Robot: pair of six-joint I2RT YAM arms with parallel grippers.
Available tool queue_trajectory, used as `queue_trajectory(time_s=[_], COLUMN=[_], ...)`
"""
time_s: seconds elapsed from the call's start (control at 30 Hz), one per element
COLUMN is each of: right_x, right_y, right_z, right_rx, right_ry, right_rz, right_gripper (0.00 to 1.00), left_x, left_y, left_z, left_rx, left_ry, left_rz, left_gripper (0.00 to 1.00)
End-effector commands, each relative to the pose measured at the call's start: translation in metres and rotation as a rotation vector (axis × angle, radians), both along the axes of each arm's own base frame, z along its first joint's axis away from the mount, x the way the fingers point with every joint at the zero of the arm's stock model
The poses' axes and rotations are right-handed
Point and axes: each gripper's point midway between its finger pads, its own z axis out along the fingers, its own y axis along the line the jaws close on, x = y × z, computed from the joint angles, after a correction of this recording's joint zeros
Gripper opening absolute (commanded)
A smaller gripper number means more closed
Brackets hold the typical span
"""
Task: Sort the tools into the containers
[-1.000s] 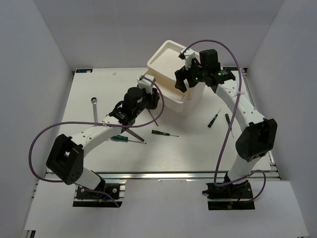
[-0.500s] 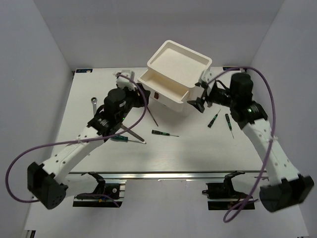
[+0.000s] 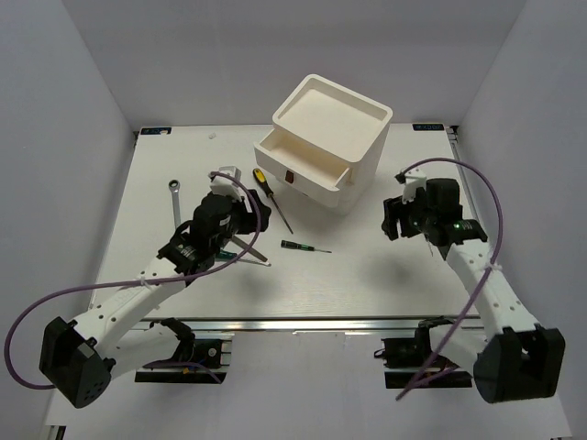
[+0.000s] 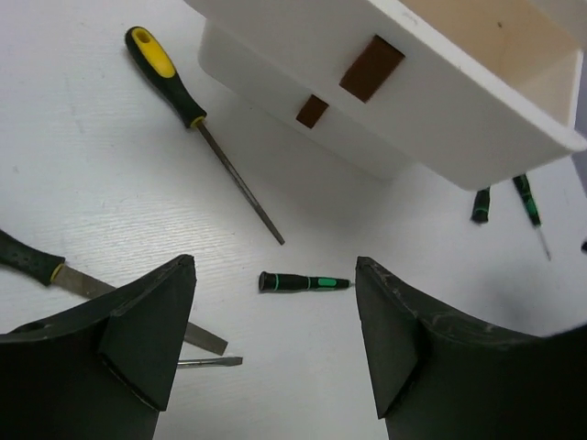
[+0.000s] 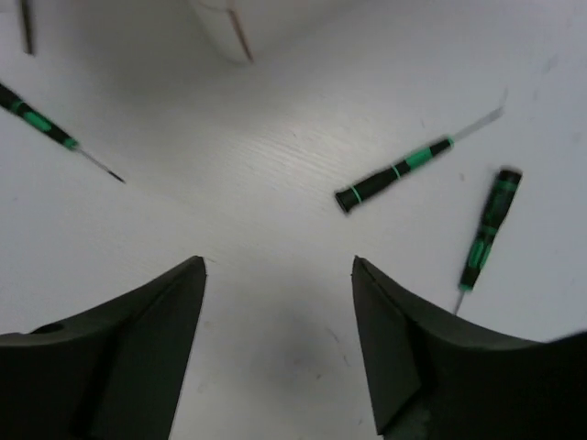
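The white drawer box (image 3: 341, 115) stands at the table's back, its top drawer (image 3: 298, 163) pulled open. In the left wrist view it (image 4: 431, 110) shows red-brown tabs (image 4: 371, 67). My left gripper (image 3: 254, 220) is open and empty above a green-black screwdriver (image 4: 303, 282), also in the top view (image 3: 303, 247). A yellow-black screwdriver (image 4: 165, 78) lies left of the box. A file (image 4: 138, 307) and a flat tip (image 4: 211, 362) lie near my left finger. My right gripper (image 3: 393, 222) is open and empty right of the box, near two green-black screwdrivers (image 5: 394, 174) (image 5: 486, 225).
A grey wrench (image 3: 174, 196) lies at the table's left. Another green-black screwdriver (image 5: 46, 124) shows at the right wrist view's left edge. The box corner (image 5: 229, 27) is at that view's top. White walls close in the table on three sides.
Both arms pulled back from the box toward the near side. The right gripper came down from over the box top to the table on its right. The left gripper moved down-left.
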Motion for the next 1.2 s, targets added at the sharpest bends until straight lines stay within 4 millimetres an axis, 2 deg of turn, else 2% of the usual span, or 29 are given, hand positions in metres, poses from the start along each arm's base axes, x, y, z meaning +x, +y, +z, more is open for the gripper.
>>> queue_trajectory(time_s=[0.0, 0.03, 0.07, 0.1, 0.13, 0.17, 0.37, 0.53, 0.63, 0.67, 0.87, 1.0, 1.07, 1.17], right_x=[0.018, 0.023, 0.027, 0.032, 0.041, 0.045, 0.078, 0.1, 0.112, 0.113, 0.13, 0.132, 0.13, 0.122], right_y=[-0.04, -0.045, -0.051, -0.067, -0.072, -0.081, -0.118, -0.13, -0.137, -0.141, -0.152, -0.151, -0.149, -0.148], right_z=[-0.018, -0.021, -0.035, -0.038, -0.034, -0.048, -0.088, -0.11, -0.114, -0.121, -0.139, -0.148, -0.153, -0.158], right_rx=[0.029, 0.024, 0.022, 0.027, 0.011, -0.009, -0.136, -0.179, -0.187, -0.186, -0.192, -0.187, -0.181, -0.181], right_ry=[0.094, 0.11, 0.175, 0.193, 0.184, 0.225, 0.275, 0.299, 0.302, 0.32, 0.341, 0.361, 0.374, 0.391], right_rz=[-0.205, -0.2, -0.204, -0.242, -0.216, -0.223, -0.223, -0.236, -0.253, -0.261, -0.265, -0.245, -0.238, -0.237], right_gripper=[0.73, 0.75, 0.77, 0.79, 0.8, 0.81, 0.8, 0.78, 0.76, 0.75, 0.7, 0.59, 0.56, 0.44], left_x=[-0.009, -0.01, -0.013, -0.016, -0.022, -0.023, -0.025, -0.025, -0.024, -0.024, -0.023, -0.024, -0.024, -0.026], left_y=[-0.024, -0.028, -0.033, -0.04, -0.046, -0.049, -0.058, -0.057, -0.056, -0.057, -0.059, -0.062, -0.06, -0.059], left_z=[0.003, -0.003, -0.007, -0.008, -0.017, -0.018, -0.023, -0.023, -0.022, -0.022, -0.033, -0.043, -0.047, -0.052], left_rx=[0.112, 0.143, 0.164, 0.177, 0.203, 0.205, 0.166, 0.144, 0.143, 0.142, 0.161, 0.185, 0.198, 0.206], left_ry=[-0.073, -0.076, -0.084, -0.102, -0.108, -0.115, -0.113, -0.099, -0.1, -0.101, -0.078, -0.061, -0.054, -0.045], left_rz=[-0.234, -0.284, -0.334, -0.392, -0.466, -0.489, -0.522, -0.499, -0.492, -0.492, -0.51, -0.538, -0.541, -0.541], left_gripper=[0.8, 0.81, 0.81, 0.81, 0.82, 0.82, 0.84, 0.86, 0.86, 0.86, 0.86, 0.86, 0.86, 0.86])
